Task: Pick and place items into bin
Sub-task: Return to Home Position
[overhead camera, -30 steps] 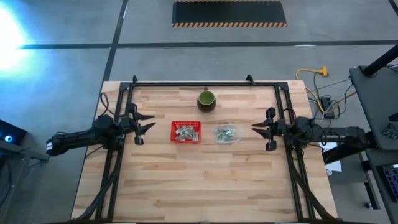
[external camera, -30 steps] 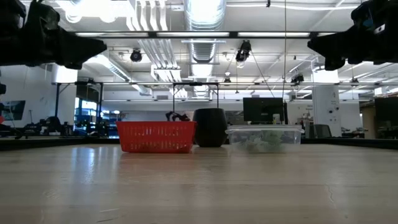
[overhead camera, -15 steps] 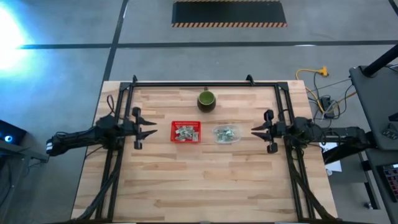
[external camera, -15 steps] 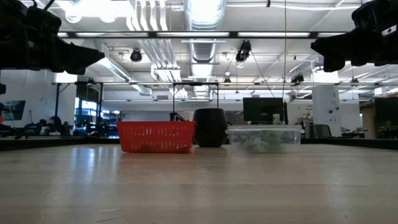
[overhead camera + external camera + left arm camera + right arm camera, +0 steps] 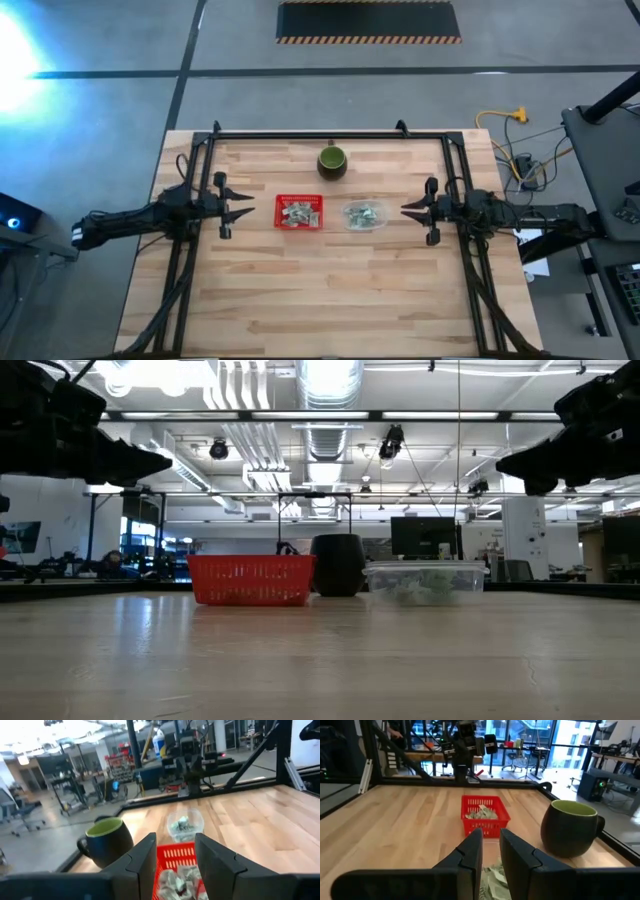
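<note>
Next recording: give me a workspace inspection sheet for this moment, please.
Surface: pale wooden slat table; no loose packets seen on it.
Job's things: small green-and-white wrapped packets lie in the red mesh basket and in the clear plastic bin beside it.
Clutter: dark green round cup, behind the two containers.
Grippers: left pincer and right pincer open, empty, raised at opposite table sides.
Cables: yellow cable on the floor, off the table.
Surroundings: grey floor, hazard-striped dark mat; nothing seen encroaching.
</note>
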### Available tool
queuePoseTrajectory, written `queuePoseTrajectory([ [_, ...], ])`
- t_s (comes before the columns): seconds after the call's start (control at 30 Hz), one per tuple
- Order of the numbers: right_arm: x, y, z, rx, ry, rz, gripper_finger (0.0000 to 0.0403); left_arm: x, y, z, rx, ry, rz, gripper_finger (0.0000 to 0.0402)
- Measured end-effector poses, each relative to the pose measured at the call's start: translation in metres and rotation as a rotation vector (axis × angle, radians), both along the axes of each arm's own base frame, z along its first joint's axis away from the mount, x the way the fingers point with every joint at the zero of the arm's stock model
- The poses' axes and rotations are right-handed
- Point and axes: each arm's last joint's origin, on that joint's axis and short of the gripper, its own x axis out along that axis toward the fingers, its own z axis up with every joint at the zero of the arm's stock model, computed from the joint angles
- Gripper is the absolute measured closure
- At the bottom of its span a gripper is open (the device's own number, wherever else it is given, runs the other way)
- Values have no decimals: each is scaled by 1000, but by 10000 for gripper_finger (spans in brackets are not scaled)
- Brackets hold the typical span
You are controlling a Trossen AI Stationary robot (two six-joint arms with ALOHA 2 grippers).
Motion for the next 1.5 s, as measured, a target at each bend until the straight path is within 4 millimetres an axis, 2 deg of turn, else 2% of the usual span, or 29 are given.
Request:
queuePoseTrajectory([
  [0.33, 0, 0, -3, 16, 34, -1, 346, 7, 1, -10, -72, 106, 5, 283],
  [0.83, 0, 0, -3, 47, 31, -2, 346, -3, -1, 4, -159, -73, -27, 283],
  [1.0, 0, 0, -3, 48, 30, -1, 346, -2, -1, 5, -174, -64, -28, 283],
  [1.2, 0, 0, -3, 47, 30, 0, 346, -2, -1, 4, -277, -71, -28, 283],
  [1.5, 0, 0, -3, 47, 30, 0, 346, 0, -1, 2, -282, -46, -24, 283],
])
